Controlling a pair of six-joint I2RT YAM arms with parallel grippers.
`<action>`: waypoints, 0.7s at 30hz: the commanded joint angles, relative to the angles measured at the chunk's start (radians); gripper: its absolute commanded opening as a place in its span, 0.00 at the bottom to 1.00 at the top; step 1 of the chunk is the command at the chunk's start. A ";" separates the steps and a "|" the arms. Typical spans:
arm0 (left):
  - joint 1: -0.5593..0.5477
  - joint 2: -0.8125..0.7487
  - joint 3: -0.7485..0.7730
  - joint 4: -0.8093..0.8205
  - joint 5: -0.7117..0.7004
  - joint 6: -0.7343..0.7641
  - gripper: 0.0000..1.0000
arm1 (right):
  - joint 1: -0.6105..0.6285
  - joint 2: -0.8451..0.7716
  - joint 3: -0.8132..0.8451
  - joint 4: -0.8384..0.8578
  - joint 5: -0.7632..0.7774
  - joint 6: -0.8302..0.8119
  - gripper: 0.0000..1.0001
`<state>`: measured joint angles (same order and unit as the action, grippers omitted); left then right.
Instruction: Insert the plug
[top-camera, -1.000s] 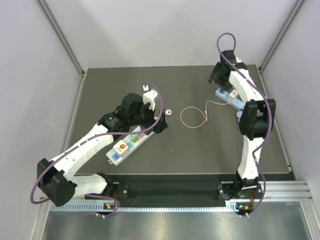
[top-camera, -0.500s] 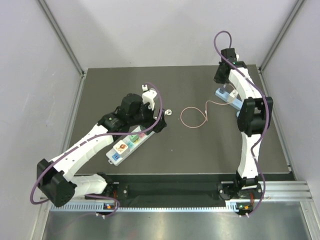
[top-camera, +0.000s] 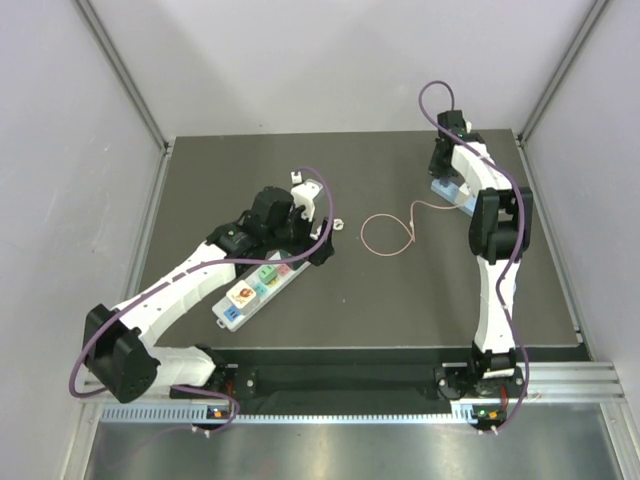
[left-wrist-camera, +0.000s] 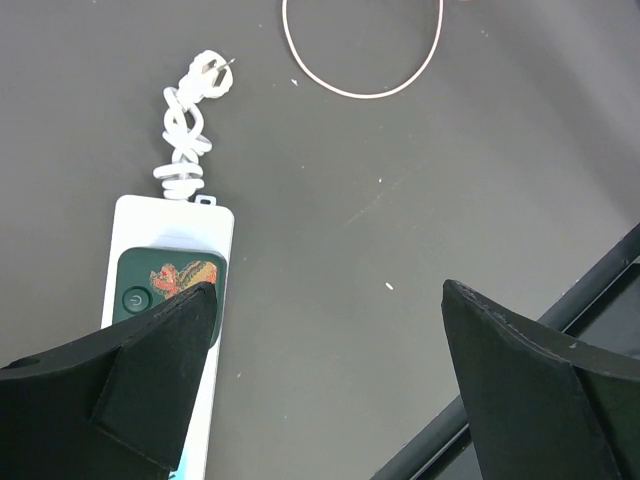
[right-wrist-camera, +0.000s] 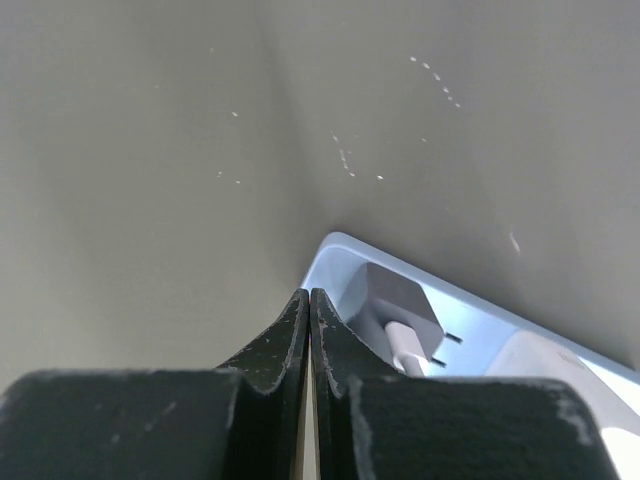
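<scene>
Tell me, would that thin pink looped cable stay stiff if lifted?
Probably floppy: the thin pink cable lies in a loose loop on the dark table, so it would likely sag and trail. Being so thin, it seems light.

dark table (top-camera: 400, 300), pale blue tray (right-wrist-camera: 484, 326)

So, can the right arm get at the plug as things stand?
Probably, once opened: the right fingers are shut on nothing beside the plug, which lies uncovered in the blue tray.
</scene>
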<state>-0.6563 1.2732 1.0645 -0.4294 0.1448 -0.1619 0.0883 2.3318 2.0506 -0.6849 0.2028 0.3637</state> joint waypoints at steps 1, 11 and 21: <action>-0.003 0.011 0.018 0.046 0.013 0.005 0.98 | -0.018 -0.034 0.003 0.071 -0.048 -0.037 0.00; -0.003 -0.003 0.009 0.049 0.010 0.005 0.99 | -0.019 -0.115 0.059 0.039 -0.086 -0.032 0.00; -0.003 -0.008 0.009 0.047 0.013 0.004 0.98 | -0.030 -0.177 0.022 -0.004 -0.025 -0.048 0.00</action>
<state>-0.6567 1.2858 1.0645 -0.4263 0.1452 -0.1619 0.0750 2.2234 2.0518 -0.6811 0.1478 0.3340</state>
